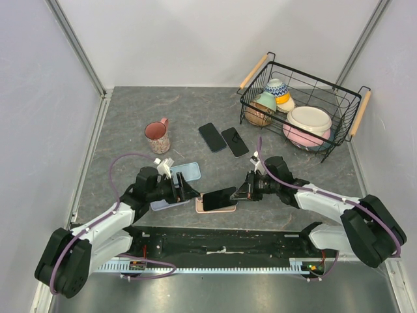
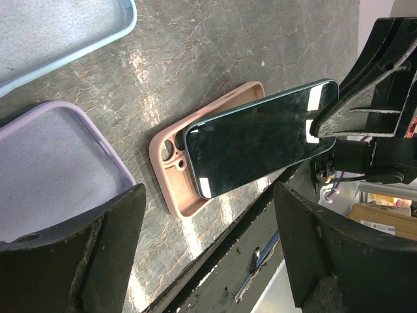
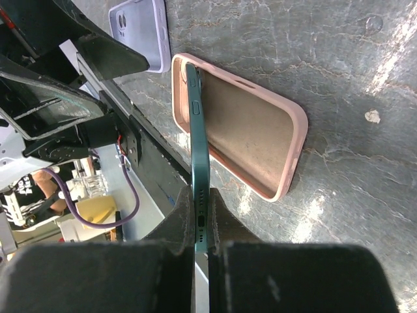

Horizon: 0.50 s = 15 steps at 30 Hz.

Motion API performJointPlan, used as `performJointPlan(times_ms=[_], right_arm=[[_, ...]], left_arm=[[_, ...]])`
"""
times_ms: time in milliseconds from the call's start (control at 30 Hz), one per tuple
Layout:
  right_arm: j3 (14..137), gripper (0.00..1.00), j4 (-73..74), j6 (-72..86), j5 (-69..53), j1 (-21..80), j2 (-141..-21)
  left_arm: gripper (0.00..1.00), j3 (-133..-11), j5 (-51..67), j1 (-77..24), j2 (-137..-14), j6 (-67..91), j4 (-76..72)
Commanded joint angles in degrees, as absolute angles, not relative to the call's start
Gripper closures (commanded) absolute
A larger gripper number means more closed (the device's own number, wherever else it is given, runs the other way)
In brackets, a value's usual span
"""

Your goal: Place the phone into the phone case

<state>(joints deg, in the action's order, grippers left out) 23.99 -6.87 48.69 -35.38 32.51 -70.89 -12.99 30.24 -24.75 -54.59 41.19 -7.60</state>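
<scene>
One dark phone (image 1: 219,197) tilts over the pink case (image 1: 215,208) at 6 o'clock on the tabletop (image 1: 130,111), low end meeting the case's camera end, raised end clamped in the right pincer (image 1: 243,191). At its 9 o'clock the left pincer (image 1: 190,191) gapes wide. At 2 o'clock a wire basket (image 1: 343,111) holds bowls (image 1: 309,120). Grey marbled surface, pale walls (image 1: 195,39). Phone's long axis runs 9-to-3, screen up.

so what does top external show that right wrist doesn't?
Top external only: the wire basket of bowls, the mug, two spare phones, the blue case, and both arms whole.

Right wrist only: the phone edge-on, with its side buttons and end port, far end in the pink case, near end raised.

Both: the right gripper shut on the phone, the lilac case, and the left gripper beyond.
</scene>
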Motion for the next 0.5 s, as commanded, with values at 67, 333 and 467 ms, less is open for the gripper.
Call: performJointPlan(times_ms=[67, 333, 467], right_arm=[[23.1, 1.00, -9.2, 52.6, -34.7, 32.7, -71.0], [22.5, 1.00, -9.7, 53.7, -35.7, 32.7, -72.3], [22.3, 1.00, -9.6, 52.9, -35.5, 32.8, -73.5]], left_arm=[[0.14, -12.1, 28.7, -25.9, -54.8, 43.3, -11.1], [0.15, -12.6, 29.3, -27.8, -60.6, 44.1, -16.3], [0.14, -13.3, 28.6, -29.4, -63.4, 44.8, -18.1]])
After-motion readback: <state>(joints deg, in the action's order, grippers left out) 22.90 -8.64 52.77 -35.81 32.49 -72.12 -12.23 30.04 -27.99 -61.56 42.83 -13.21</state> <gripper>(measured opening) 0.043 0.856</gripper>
